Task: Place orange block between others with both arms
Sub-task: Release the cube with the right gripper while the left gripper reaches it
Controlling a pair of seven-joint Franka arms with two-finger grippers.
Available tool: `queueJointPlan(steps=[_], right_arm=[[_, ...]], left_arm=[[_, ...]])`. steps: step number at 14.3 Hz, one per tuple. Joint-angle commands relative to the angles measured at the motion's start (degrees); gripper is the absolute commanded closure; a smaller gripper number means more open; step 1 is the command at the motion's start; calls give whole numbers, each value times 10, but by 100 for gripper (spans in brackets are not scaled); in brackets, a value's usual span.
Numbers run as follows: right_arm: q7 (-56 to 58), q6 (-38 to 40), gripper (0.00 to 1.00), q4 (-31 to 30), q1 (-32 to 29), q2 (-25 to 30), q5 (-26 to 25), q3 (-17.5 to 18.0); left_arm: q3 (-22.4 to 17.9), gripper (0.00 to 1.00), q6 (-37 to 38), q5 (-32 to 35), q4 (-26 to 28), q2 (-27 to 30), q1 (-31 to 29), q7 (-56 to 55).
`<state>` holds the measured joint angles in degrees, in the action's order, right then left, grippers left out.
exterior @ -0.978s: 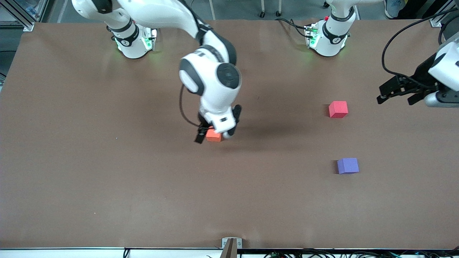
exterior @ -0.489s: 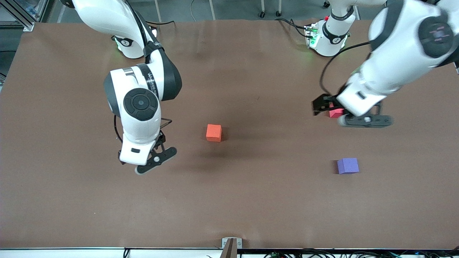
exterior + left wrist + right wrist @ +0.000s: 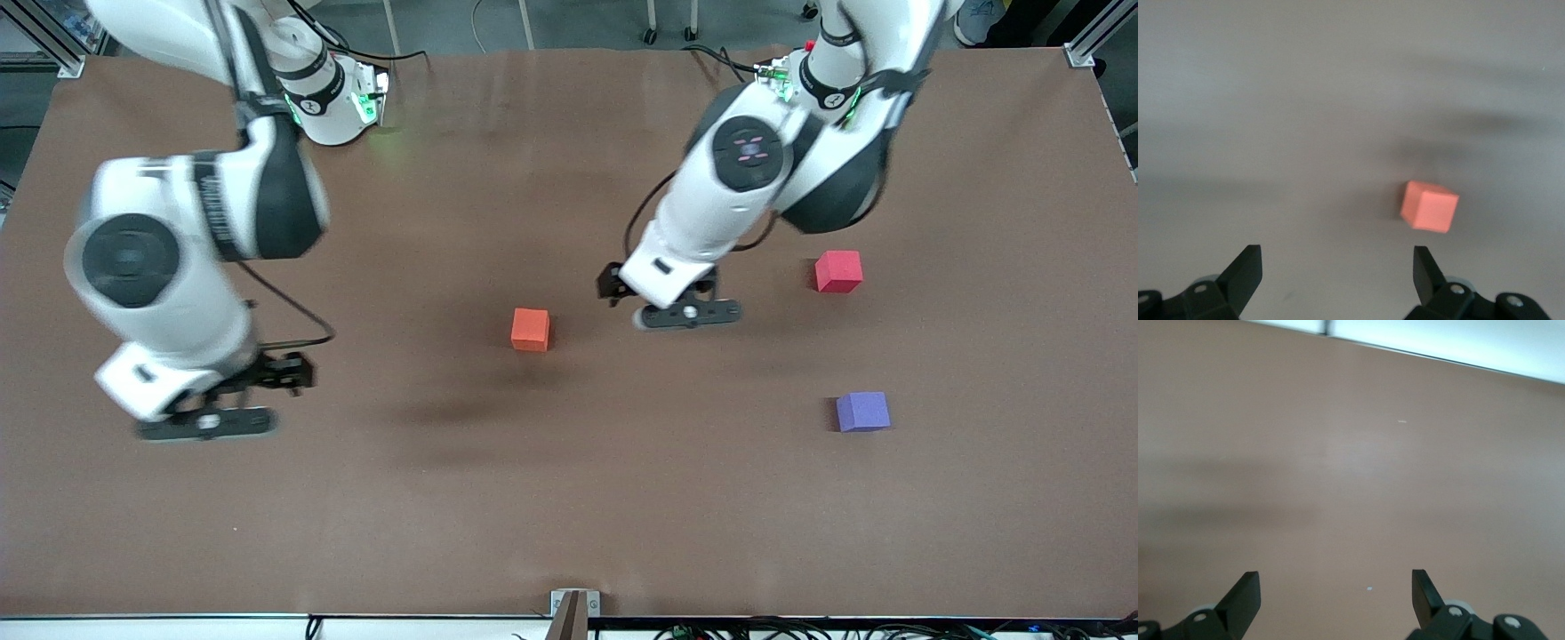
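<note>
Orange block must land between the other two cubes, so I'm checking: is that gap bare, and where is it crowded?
Bare brown table lies between the red-pink cube and purple-blue cube. Crowded beside the orange block, where the open left gripper hovers. The open right gripper hangs over the right arm's end.

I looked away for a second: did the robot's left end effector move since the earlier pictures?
Yes. The left end effector has swung from past the red-pink cube, at its own arm's end, to the table's middle, now open beside the orange block.
</note>
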<state>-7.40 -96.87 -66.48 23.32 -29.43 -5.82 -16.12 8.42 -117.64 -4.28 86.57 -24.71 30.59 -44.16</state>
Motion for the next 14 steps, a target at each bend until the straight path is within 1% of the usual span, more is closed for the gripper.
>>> queueJointPlan(steps=[1, 2, 4, 5, 6, 7, 8, 9, 11, 12, 13, 14], right_arm=[[-9, 3, 0, -18, -71, 52, 31, 13], [-9, 4, 0, -20, -101, 62, 47, 16], [-7, 7, 0, -27, -136, 88, 53, 21], [-8, 11, 0, -38, -152, 105, 53, 29], [-8, 12, 0, -54, -186, 127, 53, 59], [-8, 7, 0, -71, -227, 148, 53, 97], [-8, 7, 0, -80, -271, 163, 53, 136], [-6, 11, 0, -84, -300, 173, 53, 160], [24, 15, 0, -88, -307, 184, 53, 163], [36, 24, 0, -87, -306, 184, 53, 159], [49, 28, 0, -87, -298, 186, 55, 145], [54, 29, 0, -88, -274, 197, 61, 119]], left_arm=[[-8, 0, -20, 45, -88, -84, 40, -78], [-9, 0, -43, 56, -93, -101, 53, -93], [-11, 0, -92, 74, -94, -124, 75, -112], [-15, 0, -114, 88, -96, -136, 86, -123], [-23, 0, -136, 103, -96, -145, 102, -137], [-34, 0, -155, 115, -95, -154, 119, -151], [-53, 0, -171, 118, -96, -166, 142, -164], [-74, 0, -176, 118, -95, -175, 166, -167], [-114, 0, -180, 118, -96, -196, 212, -173], [-125, 0, -180, 118, -96, -206, 227, -173], [-141, 0, -180, 118, -96, -219, 244, -173], [-156, 0, -181, 118, -96, -227, 257, -174]])
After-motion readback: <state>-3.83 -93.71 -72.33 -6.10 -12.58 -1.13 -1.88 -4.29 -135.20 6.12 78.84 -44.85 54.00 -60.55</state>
